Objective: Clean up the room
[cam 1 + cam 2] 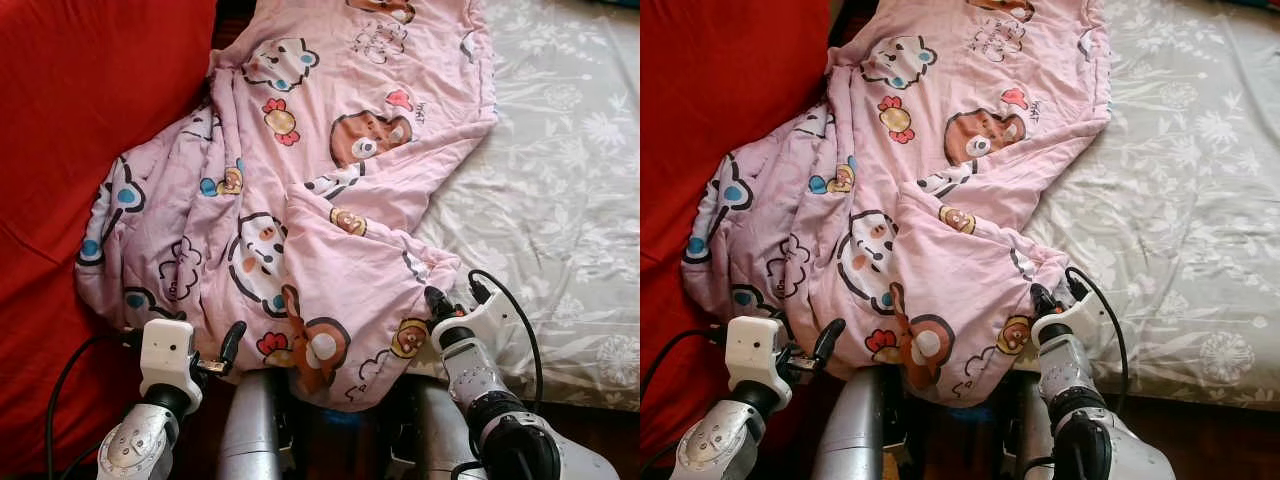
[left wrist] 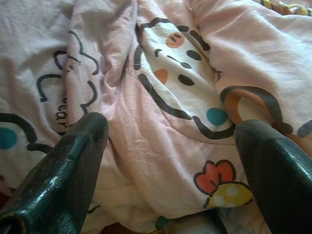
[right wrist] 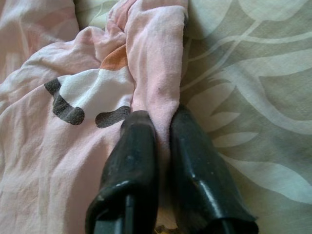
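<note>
Home bedroom: bed (image 1: 560, 200), cartoon blanket (image 1: 320, 190).

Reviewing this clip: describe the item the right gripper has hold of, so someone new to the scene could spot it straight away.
On the bed, between the red cover on the robot's left and the grey floral sheet on its right, lies a crumpled pink blanket. The right gripper is shut on its near edge, while the left gripper is open at the blanket's other near corner. Only the blanket carries cartoon animal prints.

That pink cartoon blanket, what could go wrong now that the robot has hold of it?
The right gripper pinches only a thin fold of the pink blanket, so it may slip out when pulled. The left gripper is open at the near edge without a grip, so the blanket could lift unevenly. Its near edge hangs off the bed sheet toward the robot and might snag.
</note>
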### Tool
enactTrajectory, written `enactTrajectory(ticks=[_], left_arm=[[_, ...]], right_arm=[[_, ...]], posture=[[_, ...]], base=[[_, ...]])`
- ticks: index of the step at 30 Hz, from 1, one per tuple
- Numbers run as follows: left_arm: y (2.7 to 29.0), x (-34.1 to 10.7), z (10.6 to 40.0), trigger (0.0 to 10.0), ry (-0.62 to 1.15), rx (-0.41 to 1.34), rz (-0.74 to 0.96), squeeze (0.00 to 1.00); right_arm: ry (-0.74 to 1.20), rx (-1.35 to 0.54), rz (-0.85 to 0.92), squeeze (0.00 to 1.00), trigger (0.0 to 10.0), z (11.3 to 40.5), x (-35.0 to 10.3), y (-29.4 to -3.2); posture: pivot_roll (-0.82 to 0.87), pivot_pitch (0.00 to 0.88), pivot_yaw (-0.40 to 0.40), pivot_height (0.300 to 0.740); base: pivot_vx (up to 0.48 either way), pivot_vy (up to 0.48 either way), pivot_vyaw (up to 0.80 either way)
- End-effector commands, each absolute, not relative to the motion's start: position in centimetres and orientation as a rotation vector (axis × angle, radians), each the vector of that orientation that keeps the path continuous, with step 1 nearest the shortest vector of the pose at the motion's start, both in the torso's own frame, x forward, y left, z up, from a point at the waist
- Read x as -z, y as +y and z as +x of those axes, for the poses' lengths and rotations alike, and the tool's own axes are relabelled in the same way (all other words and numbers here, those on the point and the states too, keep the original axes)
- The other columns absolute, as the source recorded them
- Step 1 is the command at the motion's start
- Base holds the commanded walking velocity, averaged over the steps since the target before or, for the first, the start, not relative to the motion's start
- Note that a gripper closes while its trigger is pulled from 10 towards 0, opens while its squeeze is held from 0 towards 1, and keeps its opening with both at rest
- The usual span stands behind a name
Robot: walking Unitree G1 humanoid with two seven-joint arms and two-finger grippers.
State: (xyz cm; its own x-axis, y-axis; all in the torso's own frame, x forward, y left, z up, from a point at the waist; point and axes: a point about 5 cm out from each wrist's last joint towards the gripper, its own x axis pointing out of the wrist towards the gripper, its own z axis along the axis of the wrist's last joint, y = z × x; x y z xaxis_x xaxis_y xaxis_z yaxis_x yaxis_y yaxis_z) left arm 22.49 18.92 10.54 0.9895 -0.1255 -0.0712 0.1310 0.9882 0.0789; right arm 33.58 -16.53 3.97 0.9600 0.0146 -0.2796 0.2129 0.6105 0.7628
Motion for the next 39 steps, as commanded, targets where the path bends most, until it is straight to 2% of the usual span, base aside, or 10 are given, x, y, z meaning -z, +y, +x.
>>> enactTrajectory(ticks=[1, 14, 18, 19, 20, 21, 32, 34, 39], left_arm=[[19.1, -10.3, 22.0, 10.0, 0.090, 0.131, 0.108, 0.00], [19.1, -9.8, 22.1, 10.0, 0.092, 0.121, 0.119, 0.00], [19.4, -9.6, 23.1, 10.0, 0.085, 0.093, 0.113, 0.00], [19.4, -9.6, 23.4, 10.0, 0.082, 0.087, 0.108, 0.00], [19.4, -9.6, 23.4, 10.0, 0.082, 0.087, 0.108, 0.00], [19.4, -9.6, 23.7, 10.0, 0.079, 0.081, 0.100, 0.00], [18.8, -8.0, 26.7, 10.0, 0.085, 0.055, 0.056, 0.00], [18.7, -7.8, 27.0, 10.0, 0.084, 0.052, 0.051, 0.00], [18.4, -7.5, 27.8, 10.0, 0.080, 0.054, 0.037, 0.00]], right_arm=[[0.314, 0.121, 0.909, 0.00, 0.0, 32.8, -2.9, -16.1], [0.335, 0.101, 0.854, 0.00, 0.0, 32.3, -2.3, -16.0], [0.346, 0.020, 0.690, 0.00, 0.0, 32.1, -2.3, -15.4], [0.345, 0.007, 0.656, 0.00, 3.3, 31.9, -2.2, -15.4], [0.345, 0.007, 0.656, 0.00, 3.3, 31.9, -2.2, -15.4], [0.341, 0.007, 0.637, 0.00, 10.0, 31.7, -2.0, -15.6], [0.205, 0.045, 0.549, 0.00, 10.0, 30.5, -1.9, -17.3], [0.181, 0.055, 0.555, 0.00, 10.0, 30.4, -2.1, -17.4], [0.151, -0.001, 0.485, 0.00, 10.0, 30.0, -2.2, -16.4]], posture=[[0.20, 0.355, 0.062, 0.604], [0.19, 0.337, 0.058, 0.604], [0.18, 0.297, 0.043, 0.604], [0.17, 0.288, 0.041, 0.604], [0.17, 0.288, 0.041, 0.604], [0.16, 0.272, 0.037, 0.604], [0.07, 0.154, 0.009, 0.604], [0.07, 0.154, 0.009, 0.604], [0.03, 0.122, 0.004, 0.629]], base=[[0.000, 0.000, 0.00], [0.000, 0.000, 0.00], [0.000, 0.000, 0.00], [0.000, 0.000, 0.00], [0.000, 0.000, 0.00], [0.000, 0.000, 0.00], [0.000, 0.000, 0.00], [0.000, 0.000, 0.00], [0.000, 0.000, 0.00]])
